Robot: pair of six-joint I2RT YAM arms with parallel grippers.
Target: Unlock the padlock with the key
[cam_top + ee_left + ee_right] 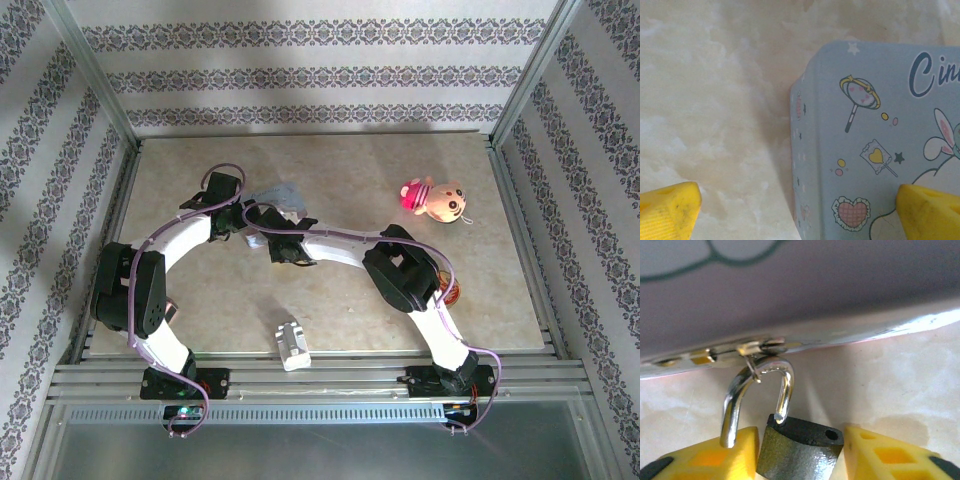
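Status: the padlock (797,447) looks already open. In the right wrist view its shackle (767,364) stands lifted, the free leg (729,425) hangs clear at the lower left, and the empty socket hole (831,434) shows on the dark top of the body. The other leg stays seated, and the bend of the shackle is hooked through the latch (752,347) on the rim of the pale blue tin (815,290), so the lock hangs there just above the desk (900,385). Your right hand (801,460) looks clenched on the padlock body, with a yellow finger tight against each side. Your left hand (799,210) is released, its fingertips spread wide at the bottom corners of the frame, one over the desk and one over the tin lid. I judge the unlocking itself done. What is left, if you want it, is to unhook the shackle from the latch. You cannot tell whether the key sits in the keyway, because the underside of the body is cut off at the bottom edge. Writing: the lid carries dark blue script "Cin" (932,72) at the upper right, cut by the frame edge. I can read no mark on the padlock.
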